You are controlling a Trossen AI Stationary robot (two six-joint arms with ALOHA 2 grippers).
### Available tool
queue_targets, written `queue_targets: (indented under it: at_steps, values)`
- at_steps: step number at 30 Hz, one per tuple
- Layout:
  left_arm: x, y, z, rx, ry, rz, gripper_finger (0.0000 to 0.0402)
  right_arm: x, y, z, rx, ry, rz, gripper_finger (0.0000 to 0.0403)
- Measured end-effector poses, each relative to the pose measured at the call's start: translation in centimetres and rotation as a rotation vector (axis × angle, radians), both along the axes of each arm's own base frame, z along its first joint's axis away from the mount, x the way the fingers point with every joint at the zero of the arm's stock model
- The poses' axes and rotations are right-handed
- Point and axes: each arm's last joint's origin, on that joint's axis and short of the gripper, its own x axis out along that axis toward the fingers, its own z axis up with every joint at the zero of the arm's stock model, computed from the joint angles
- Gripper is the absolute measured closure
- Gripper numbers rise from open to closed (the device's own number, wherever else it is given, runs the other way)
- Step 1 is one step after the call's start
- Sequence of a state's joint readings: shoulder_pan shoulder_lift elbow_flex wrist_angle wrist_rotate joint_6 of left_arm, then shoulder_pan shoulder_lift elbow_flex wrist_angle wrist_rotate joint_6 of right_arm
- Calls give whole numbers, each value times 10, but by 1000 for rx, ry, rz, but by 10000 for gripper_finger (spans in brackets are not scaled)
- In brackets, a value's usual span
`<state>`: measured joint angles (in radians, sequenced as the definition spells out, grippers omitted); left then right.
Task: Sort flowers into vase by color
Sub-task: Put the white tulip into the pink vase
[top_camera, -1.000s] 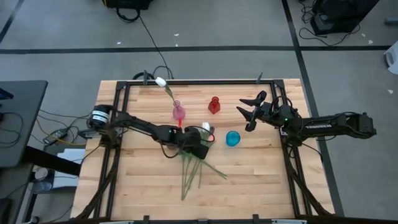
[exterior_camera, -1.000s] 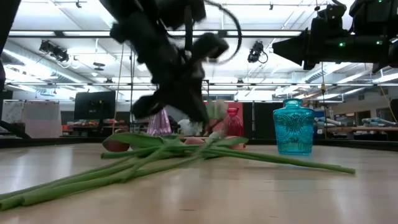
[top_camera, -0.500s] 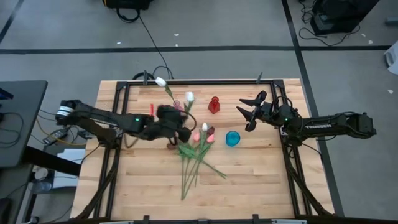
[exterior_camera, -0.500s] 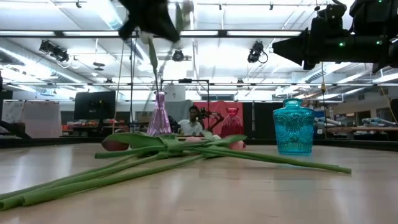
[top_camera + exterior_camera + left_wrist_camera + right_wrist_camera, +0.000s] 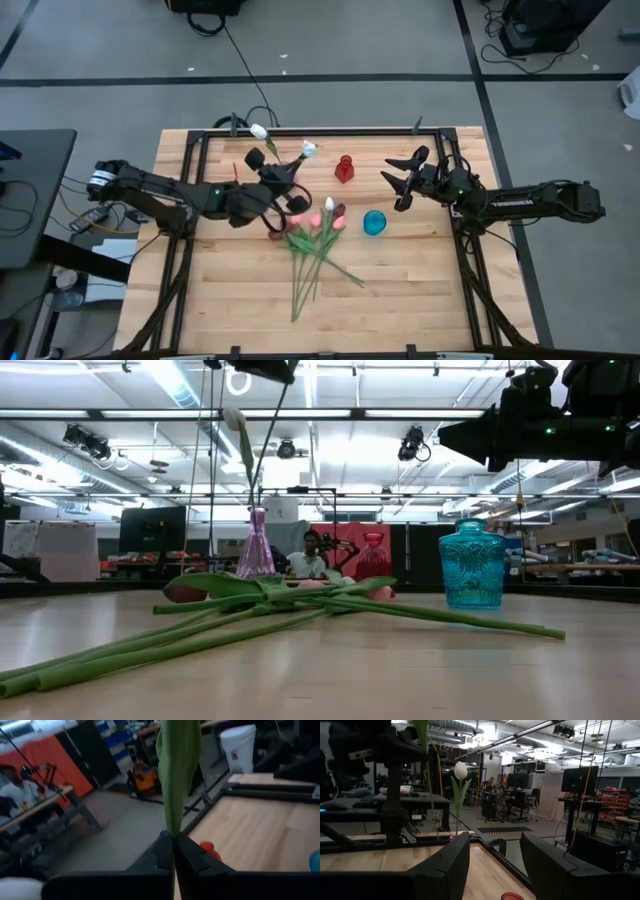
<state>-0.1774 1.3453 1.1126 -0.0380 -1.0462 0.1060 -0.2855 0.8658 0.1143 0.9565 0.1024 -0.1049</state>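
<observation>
Left tool point(image 5: 283, 176), clenched on a white tulip's point(image 5: 308, 149) stem: keep your hold firm while lowering the stem into the pink vase point(image 5: 256, 543) below.

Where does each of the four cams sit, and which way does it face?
High: overhead, straight down on the table, both arms in frame.
Low: tabletop height, level across the loose tulips and teal vase.
Left wrist: past the left gripper, shut on a green stem.
Right wrist: past the right gripper, jaws open.
Shared: high and low both show the pink vase.
</observation>
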Motion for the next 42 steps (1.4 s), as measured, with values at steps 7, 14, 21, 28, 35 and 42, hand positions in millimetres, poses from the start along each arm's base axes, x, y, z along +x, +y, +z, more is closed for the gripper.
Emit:
queue_targets:
  at_steps: [7,14,21,28,35,42]
  values:
    - [2,9,9,58,1,-12,394,0,0,0,0,0,0,216]
    - [5,34,9,37,0,-35,394,0,0,0,3,-1,3,216]
    - [4,44,-1,-14,4,-11,394,0,0,0,3,-1,6,216]
    - [1,44,-26,-81,-4,16,394,0,1,0,-3,-4,18,216]
    - [-4,52,-49,-150,-40,87,394,0,1,1,-3,-8,24,216]
    - [-13,72,-74,-228,-76,189,391,0,1,1,9,-16,33,216]
